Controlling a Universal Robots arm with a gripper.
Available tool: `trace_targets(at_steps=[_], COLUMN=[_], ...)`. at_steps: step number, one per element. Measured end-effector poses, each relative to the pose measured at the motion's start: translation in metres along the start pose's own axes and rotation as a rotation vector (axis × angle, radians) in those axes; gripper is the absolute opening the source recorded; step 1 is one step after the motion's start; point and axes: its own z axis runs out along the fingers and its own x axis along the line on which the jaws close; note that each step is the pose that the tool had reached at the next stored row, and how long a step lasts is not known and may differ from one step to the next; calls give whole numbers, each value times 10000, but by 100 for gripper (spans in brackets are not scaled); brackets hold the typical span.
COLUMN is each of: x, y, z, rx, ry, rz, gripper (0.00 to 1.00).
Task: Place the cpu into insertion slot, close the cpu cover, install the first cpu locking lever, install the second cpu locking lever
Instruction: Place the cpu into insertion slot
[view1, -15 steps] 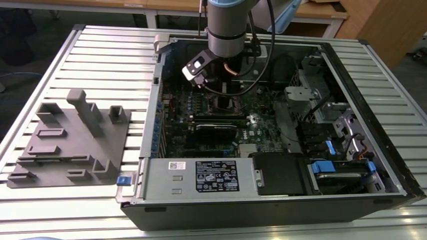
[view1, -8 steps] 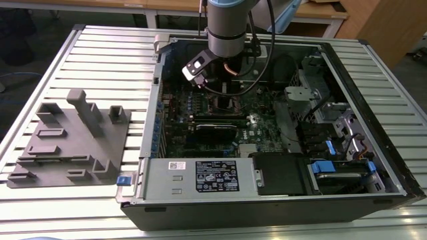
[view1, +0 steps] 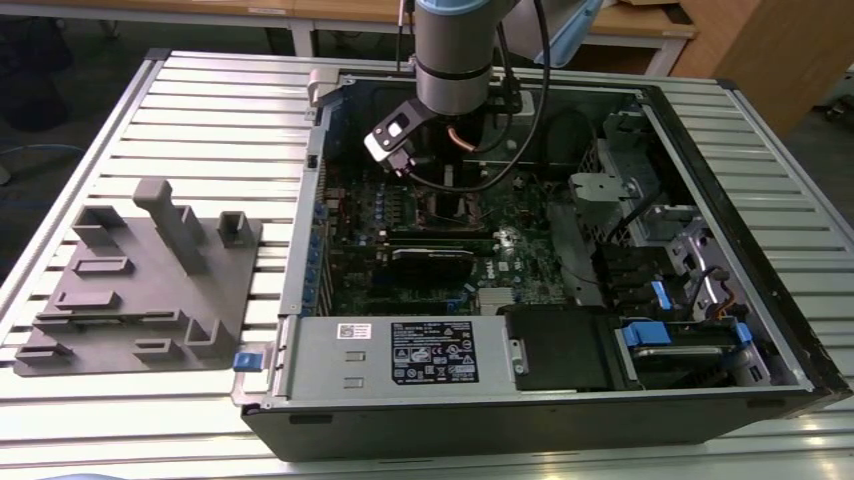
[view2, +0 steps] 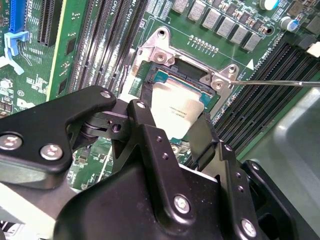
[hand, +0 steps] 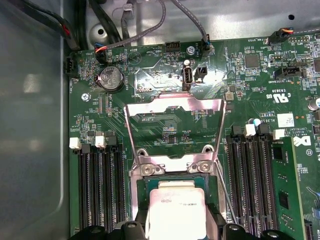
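cpu (hand: 176, 212): one, silvery square chip, over the insertion slot at the far middle of the board; seated or just above it, can't tell.
room: wooden desks (view1: 627, 25) along the far side, dark floor beyond the table.
table (view1: 200, 110): one, slatted metal top; carries the case and the block.
computer case (view1: 534, 400): one, black tower lying on its side with the side panel off, on the exterior view's right part of the table.
arm (view1: 454, 50): one, comes down from the far side into the far half of the case.
fixture block (view1: 140, 280): one, grey, with upright pegs; on the table to the exterior view's left of the case, well apart from the arm.
motherboard (hand: 250, 95): one, green, flat inside the case.
memory slots (hand: 97, 190): two banks of long black slots, one on each side of the socket.
cpu cover (hand: 172, 106): one, silver frame with a window, swung up open on the exterior view's right side of the socket.
insertion slot (view2: 165, 77): one, its rim showing around the chip.
gripper (view2: 172, 120): one, black claw; two fingers (view2: 145, 125) pressed against opposite edges of the cpu, pinching it.
locking lever (view2: 270, 83): one thin metal rod seen in the second wrist view, swung out away from the socket.
coin battery (hand: 111, 79): one, on the far part of the board.
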Motion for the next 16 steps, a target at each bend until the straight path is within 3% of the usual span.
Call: trace_targets(at_steps=[10, 11, 16], x=[1, 0, 0], y=[0, 0, 0], z=[5, 4, 4], rx=[-3, -1, 0], ry=[6, 2, 1], rz=[0, 0, 0], gripper=[54, 60, 60])
